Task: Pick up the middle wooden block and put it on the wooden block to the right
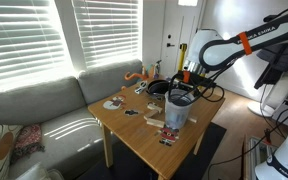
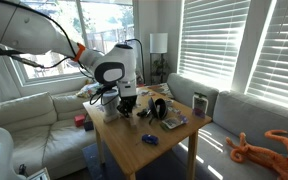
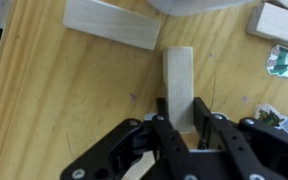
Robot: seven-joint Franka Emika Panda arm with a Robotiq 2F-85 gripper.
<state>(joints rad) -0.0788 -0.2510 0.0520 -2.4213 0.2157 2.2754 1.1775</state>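
Pale wooden table [image 3: 44, 110] in the wrist view, carrying three wooden blocks. Left block [image 3: 109, 24] lies slanted along the top. Middle block [image 3: 179, 80] lies with its long axis pointing straight away from the gripper [image 3: 181, 118], whose narrow fingers [image 3: 161, 115] clasp its near end. Right block [image 3: 276, 24] sits apart at the top corner.

Glossy white, rounded arm segments [image 2: 39, 35] with an orange band [image 2: 81, 52] and a grey-black round joint cap [image 2: 111, 72], ending in a matte black metal gripper [image 3: 181, 110] of angular linkages.
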